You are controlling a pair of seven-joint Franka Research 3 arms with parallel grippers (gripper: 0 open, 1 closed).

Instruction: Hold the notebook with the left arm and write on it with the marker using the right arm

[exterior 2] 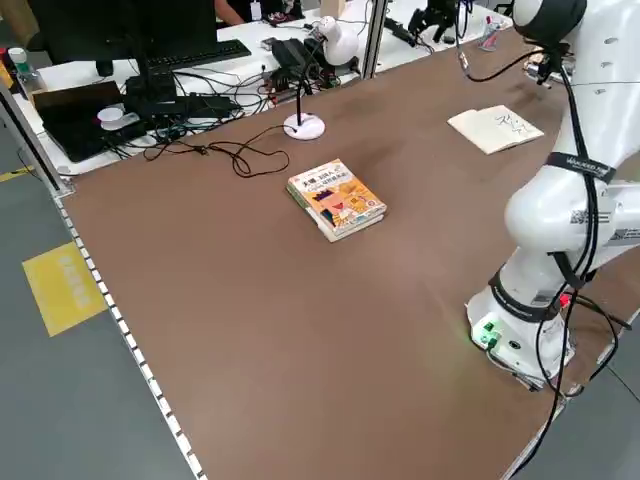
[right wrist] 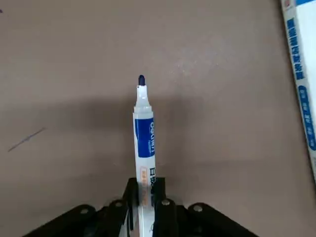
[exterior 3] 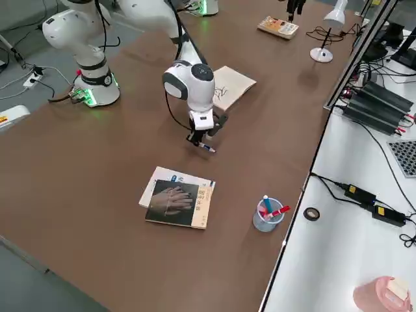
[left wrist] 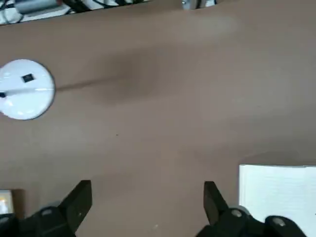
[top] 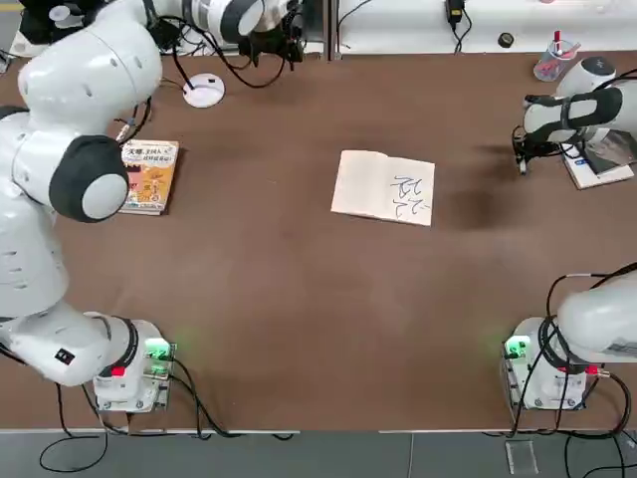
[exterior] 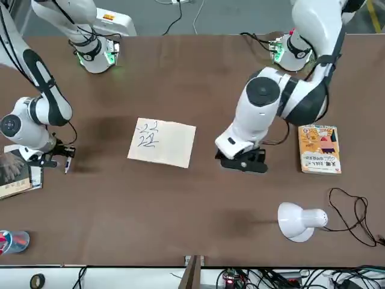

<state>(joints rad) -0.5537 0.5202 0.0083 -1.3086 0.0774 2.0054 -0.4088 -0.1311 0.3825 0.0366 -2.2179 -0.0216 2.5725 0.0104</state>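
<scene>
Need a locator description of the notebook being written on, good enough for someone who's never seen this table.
On the brown table, look between the two robot arms, toward the side away from their bases. The notebook lies open and flat there, cream-white. Unlike the books with illustrated covers to either side, it shows blank paper with a few handwritten squiggles on one page.
</scene>
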